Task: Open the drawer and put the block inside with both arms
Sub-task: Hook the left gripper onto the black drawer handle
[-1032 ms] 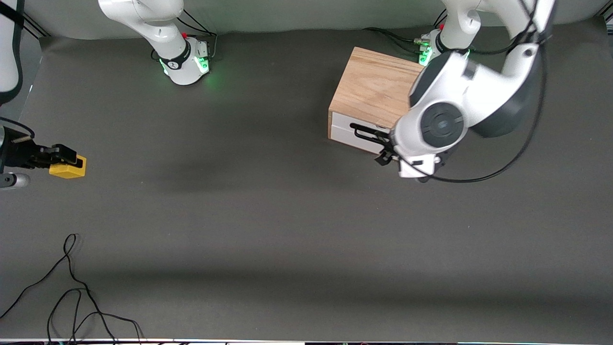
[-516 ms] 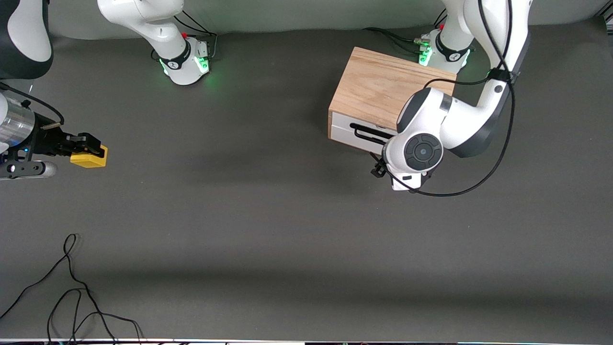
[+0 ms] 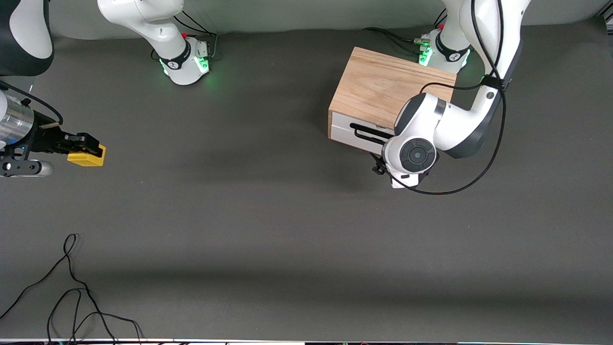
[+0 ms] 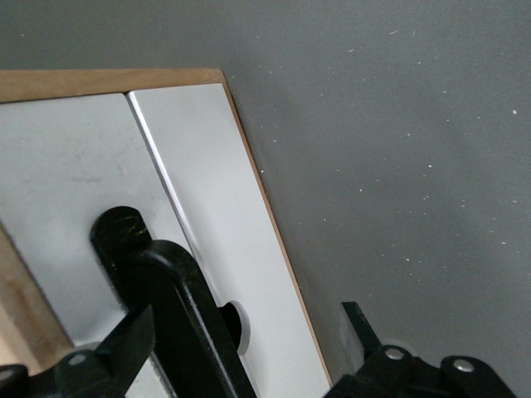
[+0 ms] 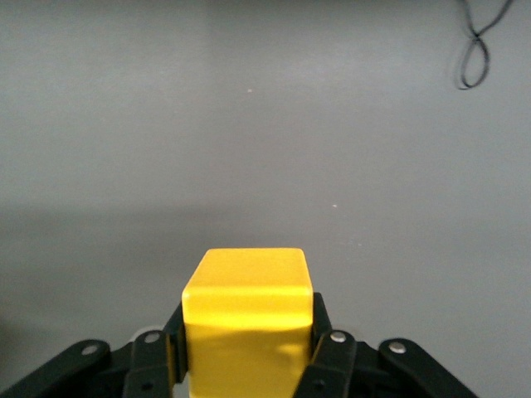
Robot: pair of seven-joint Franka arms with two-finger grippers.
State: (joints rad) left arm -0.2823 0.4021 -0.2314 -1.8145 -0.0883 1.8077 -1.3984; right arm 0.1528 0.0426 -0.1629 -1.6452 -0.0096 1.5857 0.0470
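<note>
Two white robot arms, the right arm and the left arm, stand at one table. There is one yellow block, one wooden box with one white drawer and one black handle. One loose black cable lies on the table.

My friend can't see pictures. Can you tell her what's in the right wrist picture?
A bright yellow block sits squeezed in the black right gripper, held up over a plain grey table. A thin black cable loops on the table.

A dark grey mat covers the table, with loose black cable near the front camera.
</note>
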